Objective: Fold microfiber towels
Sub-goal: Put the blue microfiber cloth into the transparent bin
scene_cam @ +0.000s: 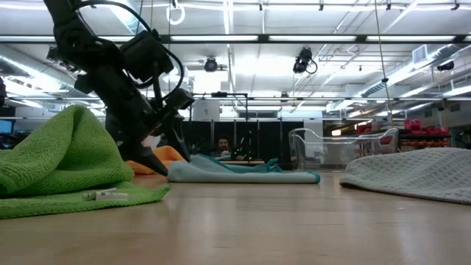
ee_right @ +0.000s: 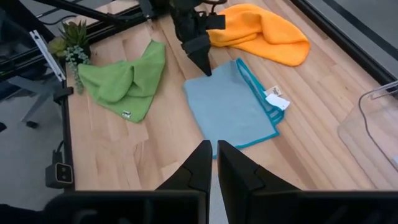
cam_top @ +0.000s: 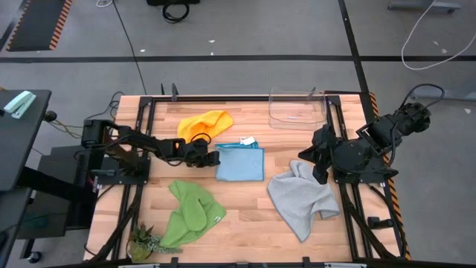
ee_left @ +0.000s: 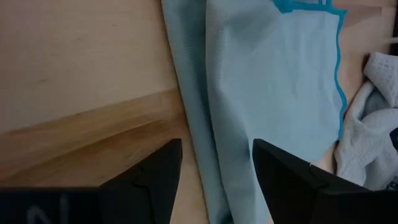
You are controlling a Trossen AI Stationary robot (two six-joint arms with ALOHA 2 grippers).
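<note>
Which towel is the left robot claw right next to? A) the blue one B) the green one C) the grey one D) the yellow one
A: the open left gripper sits at the edge of the folded light blue towel.

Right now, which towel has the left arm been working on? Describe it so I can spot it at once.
Look at the middle of the wooden table, just ahead of the open left gripper. There lies the light blue towel, folded into a flat rectangle with a teal edge and a white tag; the yellow-orange, green and grey towels lie crumpled.
</note>
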